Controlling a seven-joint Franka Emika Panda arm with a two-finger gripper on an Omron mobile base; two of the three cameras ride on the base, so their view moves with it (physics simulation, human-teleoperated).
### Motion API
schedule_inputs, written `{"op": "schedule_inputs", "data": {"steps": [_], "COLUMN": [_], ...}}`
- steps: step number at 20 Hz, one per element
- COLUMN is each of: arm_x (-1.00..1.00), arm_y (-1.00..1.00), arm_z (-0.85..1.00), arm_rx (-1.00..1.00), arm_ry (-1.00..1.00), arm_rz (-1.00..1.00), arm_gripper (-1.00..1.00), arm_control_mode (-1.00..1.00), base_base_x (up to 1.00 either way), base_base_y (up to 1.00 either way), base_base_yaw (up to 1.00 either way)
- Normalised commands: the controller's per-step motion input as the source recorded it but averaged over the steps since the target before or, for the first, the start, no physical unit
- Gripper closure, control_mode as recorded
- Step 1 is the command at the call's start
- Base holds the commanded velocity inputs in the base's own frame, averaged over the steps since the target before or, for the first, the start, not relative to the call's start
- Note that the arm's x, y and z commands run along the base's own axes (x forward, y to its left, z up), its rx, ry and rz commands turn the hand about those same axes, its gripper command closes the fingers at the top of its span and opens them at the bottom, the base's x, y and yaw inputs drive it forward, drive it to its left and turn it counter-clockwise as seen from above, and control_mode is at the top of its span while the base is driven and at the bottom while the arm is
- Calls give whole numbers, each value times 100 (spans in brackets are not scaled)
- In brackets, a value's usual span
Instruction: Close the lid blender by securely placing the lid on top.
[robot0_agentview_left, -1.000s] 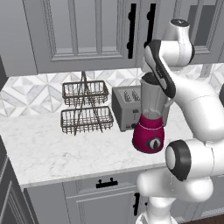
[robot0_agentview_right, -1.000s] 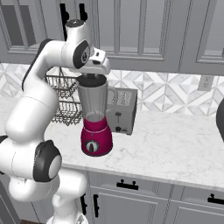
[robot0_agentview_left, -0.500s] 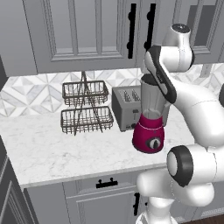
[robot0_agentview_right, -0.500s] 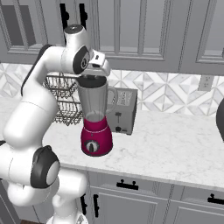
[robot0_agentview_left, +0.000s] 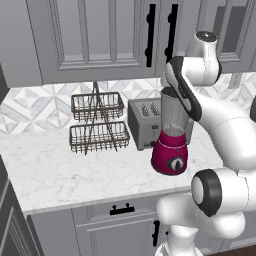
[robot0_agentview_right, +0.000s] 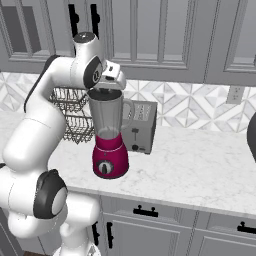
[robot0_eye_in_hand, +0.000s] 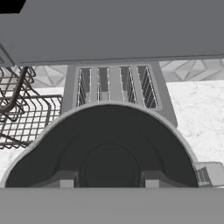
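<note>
Working from left to right across the table (robot0_agentview_left: 75, 170), a two-tier wire basket (robot0_agentview_left: 97, 125) is standing at the far left, a boxy silver toaster (robot0_agentview_left: 145, 122) is sitting just beside it, and the blender (robot0_agentview_left: 172, 135) is standing in front of the toaster's right end, nearer the front edge. The blender is showing a rounded magenta base with a round dark dial, carrying a clear grey tapered jar with a side handle (robot0_agentview_right: 128, 111) facing right in the right base view. The lid (robot0_eye_in_hand: 109, 153) is appearing in the hand view as a small dark grey round disc with a raised central knob, spanning about the width of the jar rim; whether it is resting on the rim or hanging just above it cannot be told. The gripper (robot0_agentview_right: 102, 92) is hanging directly over the jar mouth, and its fingers (robot0_eye_in_hand: 61, 180) are drawn together, clamping the lid's central knob from both sides. Judging by its look, the lid is a light, rigid plastic part, smooth and likely somewhat slippery, so the central knob is the sensible place to hold it. The jar is probably stiff but top-heavy on its base, so downward pressure is best kept straight along the jar's axis to avoid tipping the blender.
</note>
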Motion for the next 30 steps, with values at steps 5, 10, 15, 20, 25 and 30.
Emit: {"op": "schedule_inputs", "data": {"steps": [5, 10, 15, 20, 25, 30], "arm_x": [0, -1, -28, -72, -99, -100], "arm_y": [0, 0, -5, -16, -18, -28], "arm_z": [-90, -77, -46, -14, -9, -4], "arm_rx": [0, 0, 0, 0, 0, 0], "arm_ry": [-1, -7, -3, 1, 7, 1], "arm_rz": [0, 0, 0, 0, 0, 0], "arm_gripper": [100, -100, -100, -100, -100, -100], "arm_control_mode": [-100, -100, -100, -100, -100, -100], "base_base_x": [0, 0, 0, 0, 0, 0], "base_base_y": [0, 0, 0, 0, 0, 0], "base_base_yaw": [0, 0, 0, 0, 0, 0]}}
